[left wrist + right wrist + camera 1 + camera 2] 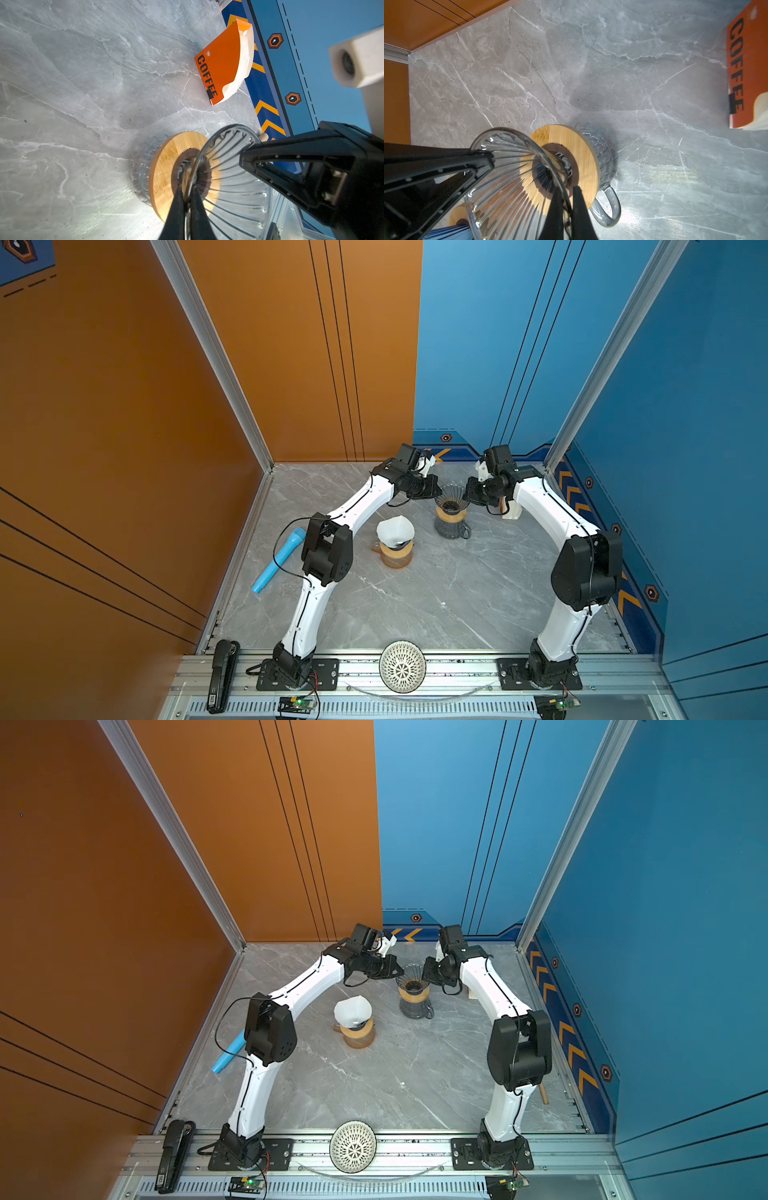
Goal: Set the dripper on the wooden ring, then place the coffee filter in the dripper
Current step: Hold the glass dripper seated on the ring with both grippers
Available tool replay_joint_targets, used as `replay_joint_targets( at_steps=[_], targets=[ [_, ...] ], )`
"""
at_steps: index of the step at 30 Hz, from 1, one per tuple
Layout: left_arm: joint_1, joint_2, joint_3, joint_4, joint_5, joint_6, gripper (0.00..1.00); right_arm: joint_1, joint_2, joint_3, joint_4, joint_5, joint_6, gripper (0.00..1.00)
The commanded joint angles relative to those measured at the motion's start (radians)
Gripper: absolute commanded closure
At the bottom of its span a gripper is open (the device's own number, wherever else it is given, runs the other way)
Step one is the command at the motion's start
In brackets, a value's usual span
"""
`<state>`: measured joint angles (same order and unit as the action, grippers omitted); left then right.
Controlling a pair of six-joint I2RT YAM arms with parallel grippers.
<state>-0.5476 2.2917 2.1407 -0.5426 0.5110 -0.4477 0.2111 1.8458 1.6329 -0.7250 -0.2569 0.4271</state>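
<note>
An empty clear ribbed glass dripper with a wooden collar stands on a grey glass mug at the back middle of the table. My left gripper is shut on the left side of its rim. My right gripper is shut on the opposite side. A white paper coffee filter sits open in a second, amber glass vessel, nearer and to the left, away from both grippers.
An orange "COFFEE" filter holder stands by the right wall behind my right arm. A blue microphone lies at the left edge. A white lattice bowl and a black stapler rest on the front rail.
</note>
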Motion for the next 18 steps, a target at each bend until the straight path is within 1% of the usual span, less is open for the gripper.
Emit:
replay_joint_targets(
  at_steps=[1, 7, 11, 18],
  targets=[
    [-0.01, 0.057, -0.011, -0.14, 0.035, 0.022, 1.0, -0.021, 0.079, -0.033, -0.104, 0.085, 0.052, 1.0],
    [-0.019, 0.064, 0.028, -0.14, 0.069, 0.029, 1.0, -0.024, 0.039, -0.029, -0.103, 0.051, 0.044, 1.0],
    [-0.026, 0.083, 0.041, -0.14, 0.088, 0.024, 1.0, -0.026, 0.005, -0.033, -0.103, 0.096, 0.043, 1.0],
    [-0.025, 0.084, 0.028, -0.14, 0.075, 0.029, 1.0, -0.024, 0.005, -0.064, -0.069, 0.103, 0.032, 1.0]
  ],
)
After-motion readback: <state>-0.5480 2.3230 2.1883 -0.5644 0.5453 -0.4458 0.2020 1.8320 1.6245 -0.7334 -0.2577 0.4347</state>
